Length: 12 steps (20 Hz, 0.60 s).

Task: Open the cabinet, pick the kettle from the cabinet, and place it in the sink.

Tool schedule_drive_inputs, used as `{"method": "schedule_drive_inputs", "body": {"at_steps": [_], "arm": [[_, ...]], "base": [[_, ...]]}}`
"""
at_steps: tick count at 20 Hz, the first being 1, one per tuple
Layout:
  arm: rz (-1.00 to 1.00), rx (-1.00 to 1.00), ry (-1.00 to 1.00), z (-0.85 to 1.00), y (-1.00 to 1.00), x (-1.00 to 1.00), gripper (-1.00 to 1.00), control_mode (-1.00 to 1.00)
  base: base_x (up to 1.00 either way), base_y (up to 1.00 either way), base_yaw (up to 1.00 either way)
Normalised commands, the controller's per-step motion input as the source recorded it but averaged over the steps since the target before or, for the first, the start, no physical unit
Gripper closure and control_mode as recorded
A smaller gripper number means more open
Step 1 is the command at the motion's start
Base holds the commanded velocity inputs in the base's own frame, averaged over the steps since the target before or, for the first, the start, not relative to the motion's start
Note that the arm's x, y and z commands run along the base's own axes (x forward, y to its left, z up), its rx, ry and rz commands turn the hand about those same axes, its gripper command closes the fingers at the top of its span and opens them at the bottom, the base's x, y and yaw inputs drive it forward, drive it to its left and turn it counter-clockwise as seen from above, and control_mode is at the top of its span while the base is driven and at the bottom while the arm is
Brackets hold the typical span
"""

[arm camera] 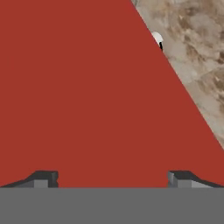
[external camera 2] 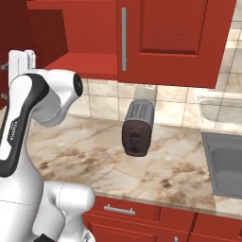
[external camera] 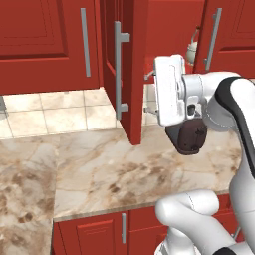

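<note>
Facing cabinet (arm camera: pixel 78 87), end effector (arm camera: pixel 113 178) spread

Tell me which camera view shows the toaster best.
The right base view: the toaster stands whole and unblocked on the counter, its slots and dark front plain. In the left base view the arm covers most of it, leaving a dark brown end. The hand view faces red cabinet wood.
</note>
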Motion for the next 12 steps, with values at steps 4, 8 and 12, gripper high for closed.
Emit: {"method": "schedule_drive_inputs", "body": {"at_steps": [4, 8, 12], "arm": [[0.0, 0.0, 0.0, 0.0, -0.47, 0.0, -1.0, -1.0], [0.0, 0.0, 0.0, 0.01, -0.47, 0.0, -1.0, -1.0], [0.0, 0.0, 0.0, 0.04, -0.47, -0.02, -1.0, -1.0]], "base": [[0.0, 0.0, 0.0], [0.0, 0.0, 0.0], [0.0, 0.0, 0.0]]}}
